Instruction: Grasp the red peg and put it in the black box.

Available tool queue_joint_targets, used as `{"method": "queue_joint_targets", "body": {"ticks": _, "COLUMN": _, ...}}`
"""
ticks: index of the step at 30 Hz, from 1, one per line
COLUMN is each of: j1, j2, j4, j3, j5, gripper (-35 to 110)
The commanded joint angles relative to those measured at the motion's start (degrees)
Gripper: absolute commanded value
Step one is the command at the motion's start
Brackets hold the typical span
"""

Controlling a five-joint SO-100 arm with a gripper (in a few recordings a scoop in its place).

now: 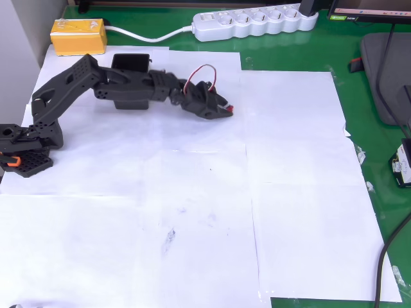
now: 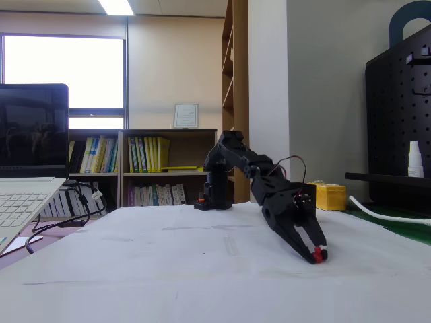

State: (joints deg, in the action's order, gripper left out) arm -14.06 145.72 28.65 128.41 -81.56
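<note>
The black arm stretches to the right over the white paper in the overhead view. Its gripper (image 1: 226,110) is shut on the red peg (image 1: 230,113), a tiny red piece at the fingertips. In the fixed view the gripper (image 2: 315,252) slants down with the red peg (image 2: 318,253) pinched at its tip, just above the paper or touching it. The black box (image 1: 131,62) stands behind the arm's upper link, to the left of the gripper, with its front side hidden by the arm.
A yellow block (image 1: 78,35) sits at the back left and a white power strip (image 1: 253,22) lies along the back edge. White paper sheets (image 1: 192,212) cover the green table. A laptop (image 2: 27,175) stands at the left in the fixed view.
</note>
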Motion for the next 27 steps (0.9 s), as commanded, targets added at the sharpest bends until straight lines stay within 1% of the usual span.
{"method": "queue_joint_targets", "body": {"ticks": 1, "j1": 0.4, "j2": -9.6, "j4": 10.5, "j3": 7.4, "j5": 1.2, "gripper": 0}}
{"method": "queue_joint_targets", "body": {"ticks": 10, "j1": 1.5, "j2": -16.5, "j4": 29.1, "j3": 13.7, "j5": 4.7, "gripper": 0}}
{"method": "queue_joint_targets", "body": {"ticks": 16, "j1": 2.4, "j2": -20.7, "j4": 41.8, "j3": 17.8, "j5": 4.7, "gripper": 0}}
{"method": "queue_joint_targets", "body": {"ticks": 21, "j1": 2.8, "j2": -25.8, "j4": 49.8, "j3": 17.8, "j5": 4.6, "gripper": 0}}
{"method": "queue_joint_targets", "body": {"ticks": 24, "j1": 2.7, "j2": -31.4, "j4": 51.4, "j3": 12.5, "j5": 4.2, "gripper": 0}}
{"method": "queue_joint_targets", "body": {"ticks": 27, "j1": 1.6, "j2": -38.3, "j4": 48.7, "j3": 3.0, "j5": 4.4, "gripper": 0}}
